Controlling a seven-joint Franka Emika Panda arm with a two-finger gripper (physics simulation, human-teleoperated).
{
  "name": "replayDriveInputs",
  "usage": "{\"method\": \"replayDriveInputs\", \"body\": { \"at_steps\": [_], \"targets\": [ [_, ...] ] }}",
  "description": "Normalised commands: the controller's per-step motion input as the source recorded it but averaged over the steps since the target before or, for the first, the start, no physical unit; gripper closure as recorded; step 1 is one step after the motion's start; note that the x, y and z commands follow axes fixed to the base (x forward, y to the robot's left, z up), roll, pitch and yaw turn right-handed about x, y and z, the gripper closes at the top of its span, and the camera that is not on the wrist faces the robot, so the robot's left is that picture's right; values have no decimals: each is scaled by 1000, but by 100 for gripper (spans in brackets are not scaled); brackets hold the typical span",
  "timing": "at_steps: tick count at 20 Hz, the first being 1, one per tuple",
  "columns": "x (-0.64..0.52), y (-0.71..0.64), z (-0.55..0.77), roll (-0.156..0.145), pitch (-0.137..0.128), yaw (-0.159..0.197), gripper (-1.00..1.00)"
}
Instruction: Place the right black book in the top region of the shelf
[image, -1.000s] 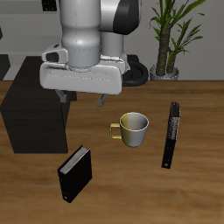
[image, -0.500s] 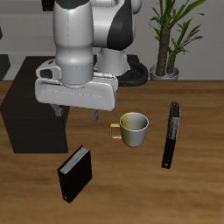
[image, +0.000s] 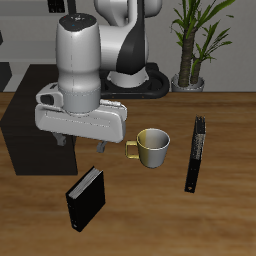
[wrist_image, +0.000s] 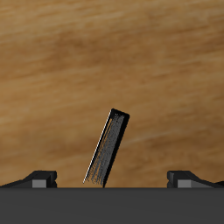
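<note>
Upright right black book (image: 85, 200) before shelf (image: 38, 135)

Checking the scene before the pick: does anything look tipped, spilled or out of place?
Nothing stands out. The chunky black hardcover book stands upright near the table's front edge, the pale yellow mug sits upright, and the long thin black book stands on the wood. The tool hangs open above, holding nothing.

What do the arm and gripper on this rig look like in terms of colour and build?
The arm is made of rounded, glossy white-grey segments with black bands at the joints. The hand is a wide, flat, light grey block, and the gripper has two short dark grey fingers beneath it. In the wrist view the fingertips look dark grey and blocky. No cables show.
</note>
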Motion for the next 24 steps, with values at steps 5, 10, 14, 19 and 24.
{"method": "replayDriveInputs", "body": {
  "at_steps": [5,10,14,19,24],
  "targets": [
    [28,5,-261,3,4,-29,-100],
    [66,6,-316,-5,20,-18,-100],
    [107,-61,-368,-8,36,-29,-100],
    [48,53,-353,8,46,-20,-100],
    [32,67,-296,5,38,-6,-100]
  ]
}}
